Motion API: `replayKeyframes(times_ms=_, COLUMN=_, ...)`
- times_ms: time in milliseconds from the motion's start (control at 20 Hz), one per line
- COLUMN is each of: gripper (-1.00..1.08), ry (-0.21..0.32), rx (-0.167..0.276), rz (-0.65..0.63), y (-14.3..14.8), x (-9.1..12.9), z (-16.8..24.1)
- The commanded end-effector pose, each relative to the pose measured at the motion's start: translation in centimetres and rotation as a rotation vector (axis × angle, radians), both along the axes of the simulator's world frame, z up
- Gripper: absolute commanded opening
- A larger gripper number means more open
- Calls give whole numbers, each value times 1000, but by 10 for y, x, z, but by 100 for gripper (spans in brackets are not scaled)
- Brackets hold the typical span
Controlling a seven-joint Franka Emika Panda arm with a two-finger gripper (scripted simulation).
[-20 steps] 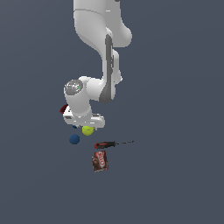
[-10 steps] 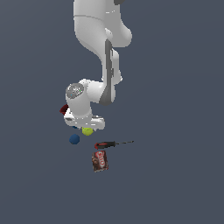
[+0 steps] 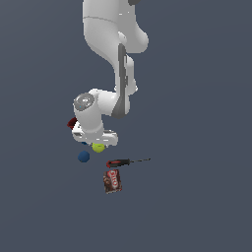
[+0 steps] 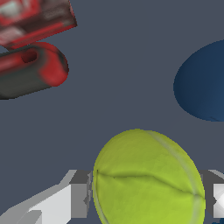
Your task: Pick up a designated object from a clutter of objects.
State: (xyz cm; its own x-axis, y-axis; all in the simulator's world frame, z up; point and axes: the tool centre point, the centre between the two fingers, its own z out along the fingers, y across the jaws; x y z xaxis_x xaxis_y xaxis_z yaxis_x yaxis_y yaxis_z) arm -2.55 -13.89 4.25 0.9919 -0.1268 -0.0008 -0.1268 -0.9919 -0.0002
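Two balls lie on the grey worktop (image 3: 197, 197): one yellow-green ball (image 3: 98, 147) and one dark blue ball (image 3: 83, 156), the blue one just beside it toward the lower left of the exterior frame. One screwdriver (image 3: 125, 162) with a red-and-black handle stretches to the right of them, and one brown-red box (image 3: 112, 181) sits just below its handle. One red ribbed cup (image 3: 72, 122) peeks out at the arm's left edge, mostly hidden by the white wrist. The exterior view shows part of the arm bent down over the clutter, with the end effector (image 3: 97, 143) low over the yellow-green ball, but its fingers are too small there to read. The wrist view fills that in: the yellow-green ball (image 4: 146, 179) sits between the two fingers (image 4: 78, 192), which stand at either side of it, close against it; whether they actually press it I cannot tell. That view also shows the dark blue ball (image 4: 203, 83), the screwdriver handle's end (image 4: 35, 70) and part of the box (image 4: 35, 19), but not the cup.
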Motion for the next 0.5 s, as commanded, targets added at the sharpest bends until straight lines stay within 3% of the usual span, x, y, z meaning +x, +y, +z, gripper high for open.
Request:
replayKeyframes(times_ms=0, gripper=-100, ry=-1, rx=0, rz=0, y=0, x=1, z=4)
replayKeyframes(times_ms=450, gripper=-100, ry=-1, rx=0, rz=0, y=0, x=3, z=45)
